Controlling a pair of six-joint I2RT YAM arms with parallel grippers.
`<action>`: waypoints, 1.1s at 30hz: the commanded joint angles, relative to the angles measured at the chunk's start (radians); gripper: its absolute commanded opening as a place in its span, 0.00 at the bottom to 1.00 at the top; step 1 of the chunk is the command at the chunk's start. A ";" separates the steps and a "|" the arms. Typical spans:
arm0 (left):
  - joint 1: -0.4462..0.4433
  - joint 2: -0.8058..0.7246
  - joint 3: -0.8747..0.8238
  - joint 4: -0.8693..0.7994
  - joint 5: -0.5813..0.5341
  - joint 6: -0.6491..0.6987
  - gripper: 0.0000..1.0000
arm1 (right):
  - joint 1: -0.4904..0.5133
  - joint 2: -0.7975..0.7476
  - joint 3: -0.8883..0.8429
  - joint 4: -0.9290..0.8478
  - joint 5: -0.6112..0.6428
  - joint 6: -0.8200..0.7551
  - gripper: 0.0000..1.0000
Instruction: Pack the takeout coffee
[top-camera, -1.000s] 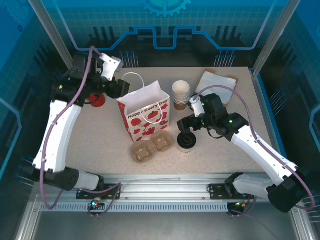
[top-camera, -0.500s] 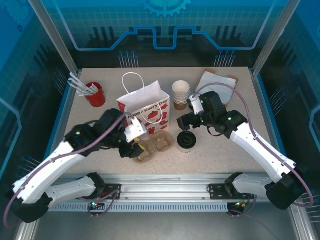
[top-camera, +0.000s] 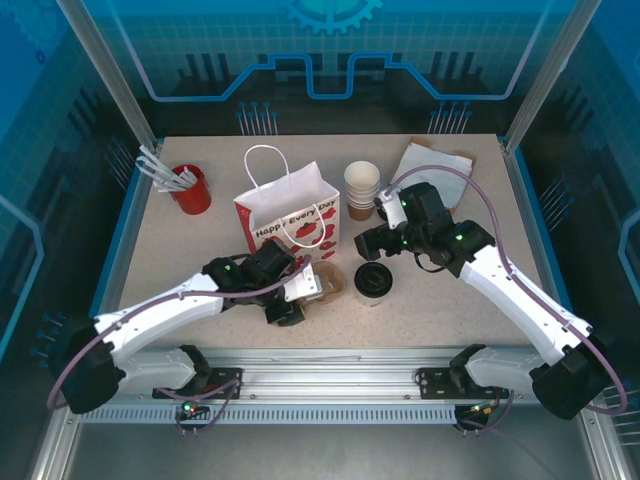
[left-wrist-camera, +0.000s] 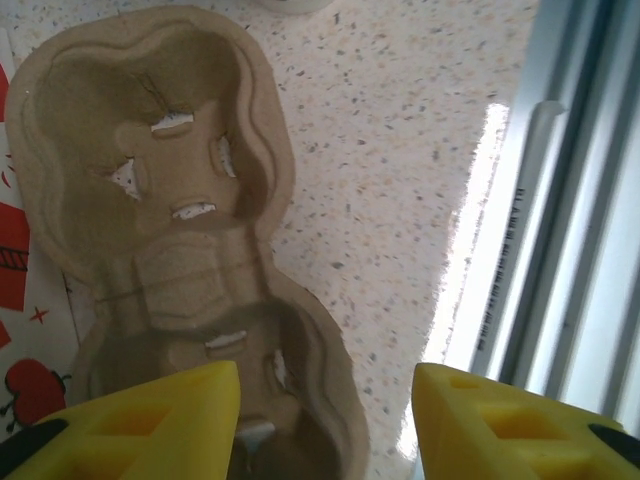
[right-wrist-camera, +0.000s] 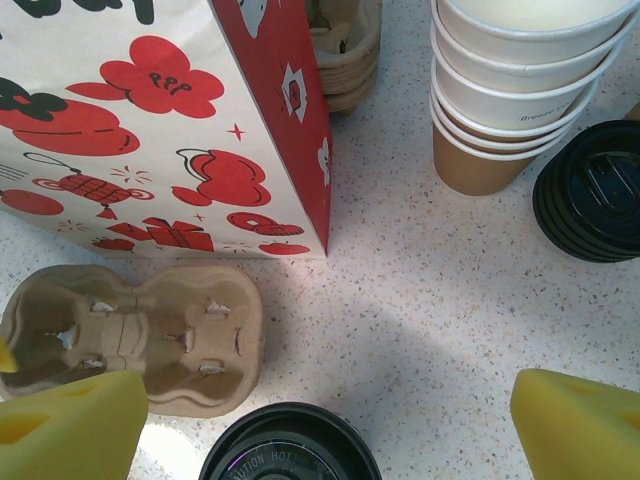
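- Since half a second ago, the left gripper (top-camera: 285, 308) has shifted over the pulp cup carrier (top-camera: 322, 283), which lies just in front of the red-printed paper bag (top-camera: 290, 222); the right arm has stayed put.
- Its yellow fingers (left-wrist-camera: 150, 420) are half open above one end of the carrier, gripping nothing.
- The right gripper (top-camera: 368, 243), just right of the bag, gapes wide and empty.
- The takeout coffee (top-camera: 371, 282) stands off the bag's front right corner, just beside the carrier.
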 joint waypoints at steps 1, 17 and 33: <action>-0.004 0.067 -0.009 0.116 -0.049 0.000 0.49 | -0.006 0.003 -0.018 0.017 -0.012 0.001 0.95; 0.027 0.272 0.108 0.074 -0.127 -0.157 0.45 | -0.006 -0.022 -0.054 0.036 -0.039 0.022 0.95; 0.041 0.339 0.166 0.011 -0.154 -0.179 0.44 | -0.003 -0.028 -0.052 0.031 -0.051 0.029 0.95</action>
